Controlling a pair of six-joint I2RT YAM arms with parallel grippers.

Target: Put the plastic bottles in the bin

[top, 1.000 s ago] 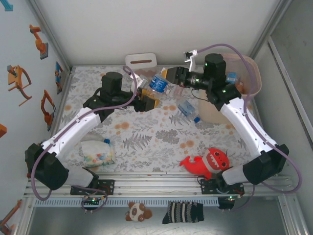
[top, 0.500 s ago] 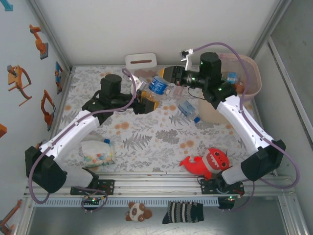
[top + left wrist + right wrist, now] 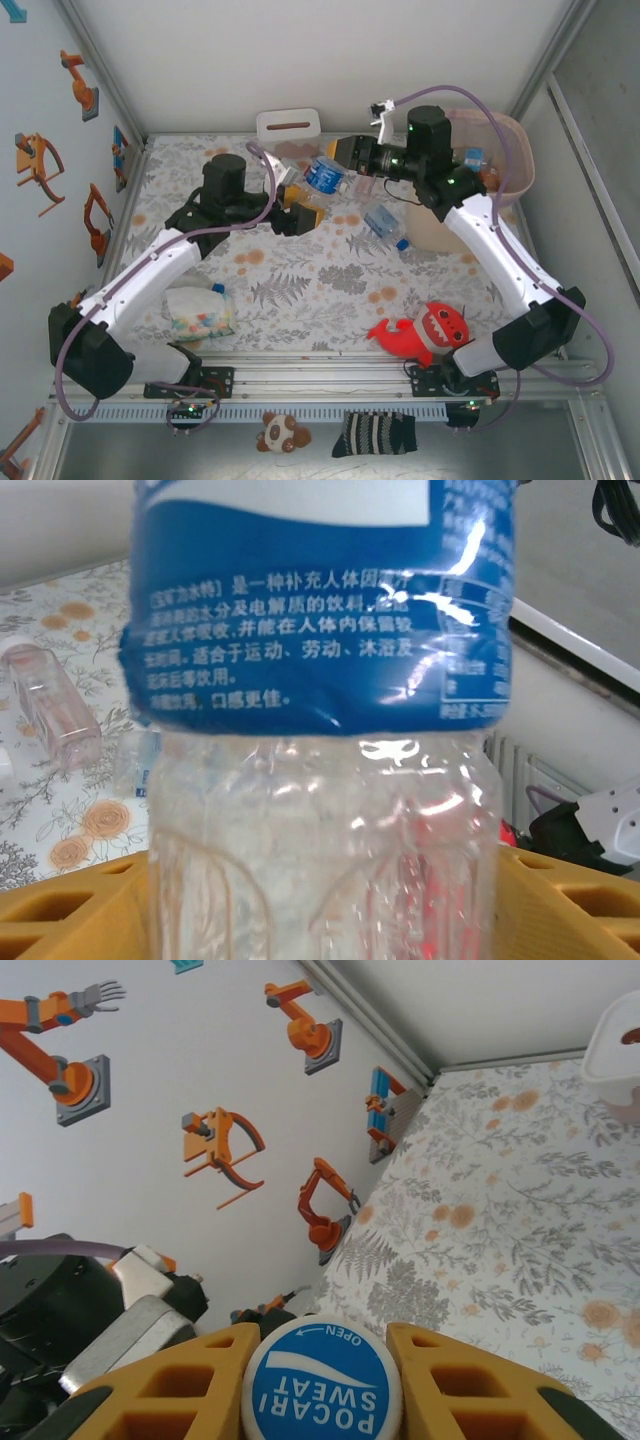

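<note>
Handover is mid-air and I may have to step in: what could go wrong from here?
The right gripper pinches the blue-labelled bottle by its cap alone, so the body may swing or slip out on the way to the bin. The left gripper has its fingers close on both sides of the bottle's body; drawing back could snag it and tug it loose.

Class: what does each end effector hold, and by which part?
The right end effector grips the blue-labelled bottle by its cap. The left end effector brackets its clear body; whether it grips cannot be told.
</note>
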